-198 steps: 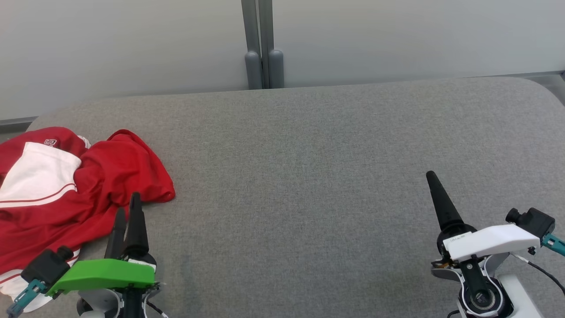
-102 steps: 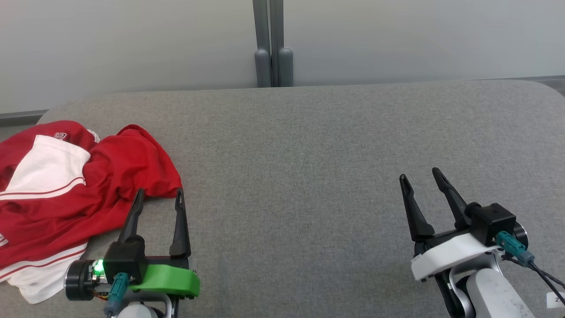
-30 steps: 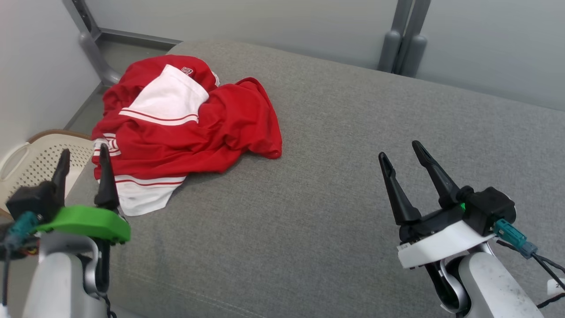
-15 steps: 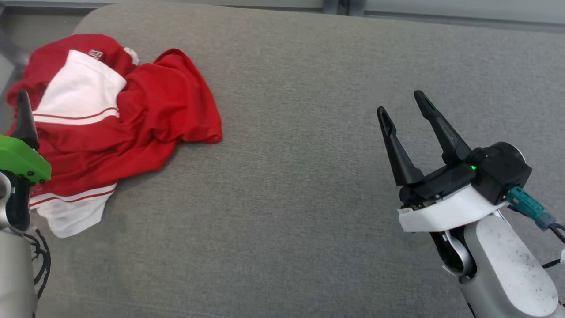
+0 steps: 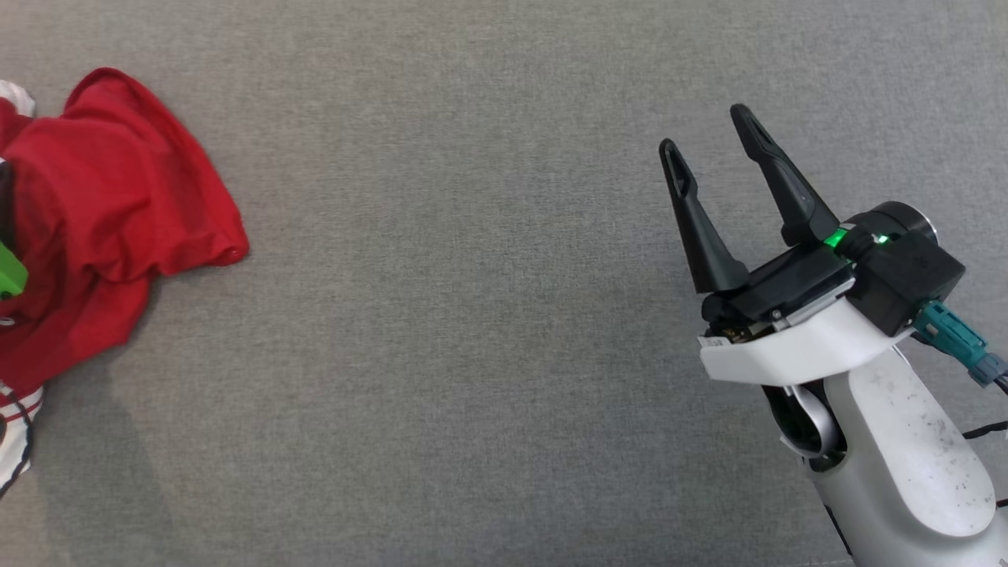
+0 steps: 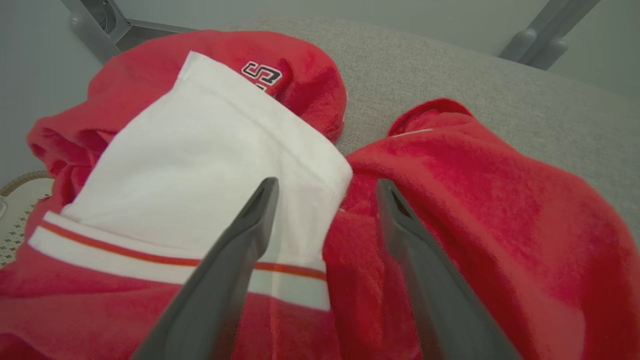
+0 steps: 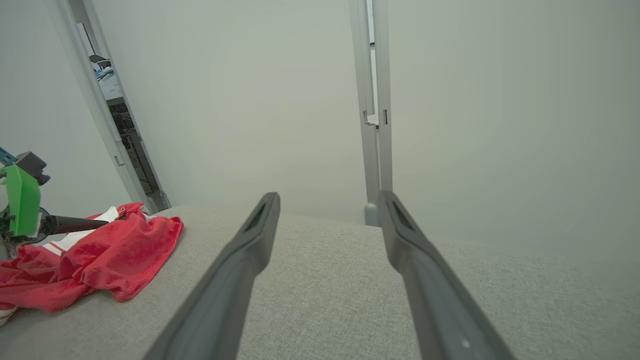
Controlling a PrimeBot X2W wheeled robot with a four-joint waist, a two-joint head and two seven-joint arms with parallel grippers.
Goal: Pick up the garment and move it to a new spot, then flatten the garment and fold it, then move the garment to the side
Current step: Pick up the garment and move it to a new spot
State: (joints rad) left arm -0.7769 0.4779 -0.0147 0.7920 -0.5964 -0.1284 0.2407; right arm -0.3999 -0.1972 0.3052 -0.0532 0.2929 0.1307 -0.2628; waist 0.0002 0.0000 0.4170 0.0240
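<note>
- The scene is being lit evenly by soft, diffuse light from above, and no glare is being produced on the grey fabric surface [image 5: 472, 354].
- A faint, soft-edged shadow is being cast on that surface just below the garment [image 5: 102, 205] in the head view.
- In the head view the weave is being rendered sharply. The right claw [image 5: 703, 127] is being shown in focus, and a small green lamp [image 5: 836, 236] is glowing on it.
- In the left wrist view the fingers [image 6: 225, 280] of the left claw [image 6: 326, 184] are being blurred toward the bottom edge.
- In the right wrist view the metal post [image 7: 95, 95] is being tilted by wide-angle distortion, and the pale wall [image 7: 500, 125] is being rendered flat.
</note>
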